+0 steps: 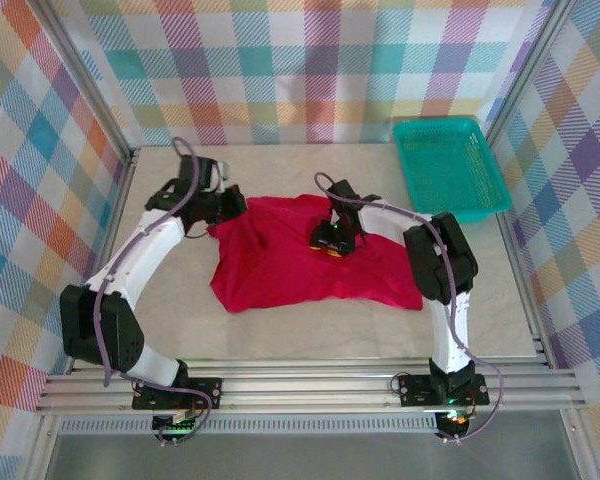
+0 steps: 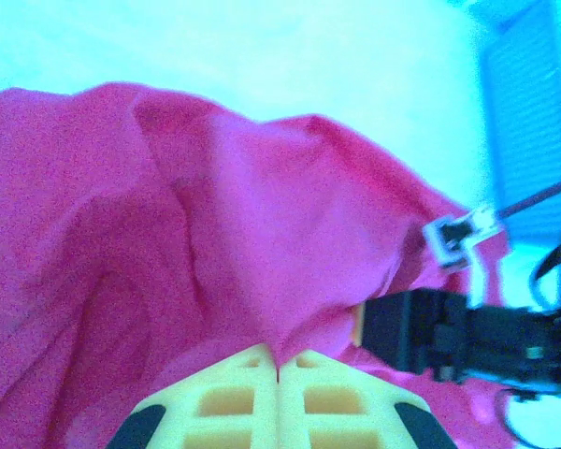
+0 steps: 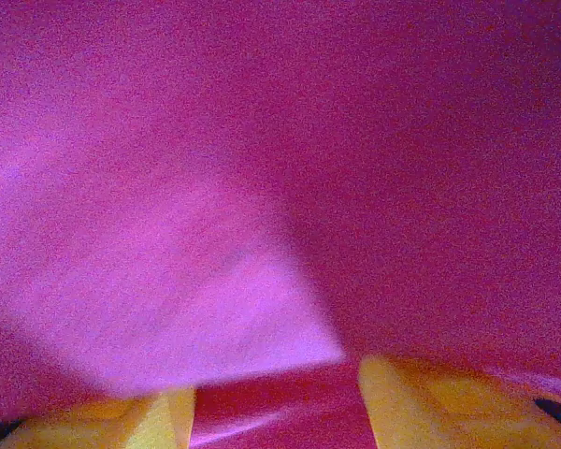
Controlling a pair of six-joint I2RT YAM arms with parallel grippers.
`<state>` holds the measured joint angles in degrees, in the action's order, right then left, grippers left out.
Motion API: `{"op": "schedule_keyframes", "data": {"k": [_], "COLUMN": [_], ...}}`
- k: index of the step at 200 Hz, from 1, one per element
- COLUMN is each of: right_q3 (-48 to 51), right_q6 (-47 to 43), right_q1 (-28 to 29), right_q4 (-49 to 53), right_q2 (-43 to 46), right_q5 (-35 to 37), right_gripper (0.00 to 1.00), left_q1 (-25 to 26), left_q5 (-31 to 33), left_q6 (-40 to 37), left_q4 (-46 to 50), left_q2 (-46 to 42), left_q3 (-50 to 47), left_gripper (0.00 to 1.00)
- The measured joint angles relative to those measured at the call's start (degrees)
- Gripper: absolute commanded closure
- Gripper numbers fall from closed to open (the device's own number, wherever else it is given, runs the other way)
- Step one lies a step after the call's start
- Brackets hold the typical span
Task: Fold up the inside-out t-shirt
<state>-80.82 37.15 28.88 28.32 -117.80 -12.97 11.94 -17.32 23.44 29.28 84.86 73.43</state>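
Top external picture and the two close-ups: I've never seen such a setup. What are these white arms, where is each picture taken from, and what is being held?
These are two robot arms bolted at the near edge of a table. The wide picture comes from a fixed camera above and behind them. The other two come from a small camera on each wrist, so the yellow fingers at the bottom of each are that arm's own. On the table lies a crumpled red t-shirt, and a green basket stands at the far right corner. The left hand is shut, pinching a fold at the t-shirt's left edge. The right hand is down on the middle of the t-shirt, fingers apart with cloth between them. Whether it grips, I cannot tell.
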Motion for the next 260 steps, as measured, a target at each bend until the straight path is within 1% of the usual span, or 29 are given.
{"op": "schedule_keyframes", "data": {"k": [15, 29, 47, 57, 64, 83, 112, 121, 140, 153, 181, 215, 244, 260], "right_q3": [2.6, 3.8, 3.4, 2.4, 1.5, -1.9, -7.8, -9.3, -11.8, -12.8, -16.4, -17.0, -17.3, -19.3], "right_q6": [0.0, -0.1, -0.8, -1.4, -1.9, -3.5, -5.7, -6.5, -7.5, -7.8, -6.4, -4.1, -2.5, -1.8], "right_q1": [-0.5, -1.0, -1.2, -1.0, -0.6, 0.8, 6.5, 8.5, 11.8, 13.3, 13.9, 13.9, 14.0, 14.1], "right_q4": [-0.9, -0.4, 1.4, 3.4, 5.0, 8.3, 7.9, 6.8, 3.3, 0.7, -2.3, -3.5, -3.8, -3.9], "right_q2": [1.9, 2.9, 3.3, 3.3, 3.3, 4.0, 6.3, 6.6, 6.4, 5.4, 0.5, -3.6, -5.6, -7.5], "right_q5": [0.5, 0.8, 2.2, 3.5, 4.3, 6.0, 5.9, 5.8, 4.5, 3.2, 1.9, 2.0, 2.0, 2.2], "right_gripper": [0.50, 0.51, 0.51, 0.51, 0.53, 0.61, 0.62, 0.59, 0.46, 0.44, 0.45, 0.46, 0.37, 0.37], "left_q1": [-3.7, -5.8, -6.8, -6.8, -6.8, -6.9, -7.0, -7.0, -7.0, -7.1, -7.2, -7.2, -7.2, -7.2], "left_q5": [-6.0, -11.1, -16.7, -18.6, -19.4, -20.0, -20.2, -20.2, -20.2, -20.1, -20.1, -19.9, -19.9, -19.9], "left_q6": [2.8, 5.6, 8.8, 9.9, 10.2, 10.4, 10.9, 11.3, 11.7, 11.7, 11.8, 11.8, 11.8, 11.8], "left_q4": [-3.0, -6.5, -11.5, -13.4, -13.9, -14.6, -16.0, -16.2, -16.4, -16.4, -16.4, -16.3, -16.3, -16.4], "left_q2": [-0.3, 1.0, 5.1, 7.5, 8.9, 11.0, 11.3, 11.7, 12.7, 13.2, 13.6, 13.6, 13.6, 13.6], "left_q3": [-2.4, -5.7, -9.0, -10.3, -10.9, -11.3, -10.9, -10.4, -9.4, -9.0, -9.0, -8.9, -8.6, -8.6], "left_gripper": [1.00, 1.00, 1.00, 1.00, 1.00, 1.00, 1.00, 1.00, 1.00, 1.00, 1.00, 1.00, 1.00, 1.00]}}
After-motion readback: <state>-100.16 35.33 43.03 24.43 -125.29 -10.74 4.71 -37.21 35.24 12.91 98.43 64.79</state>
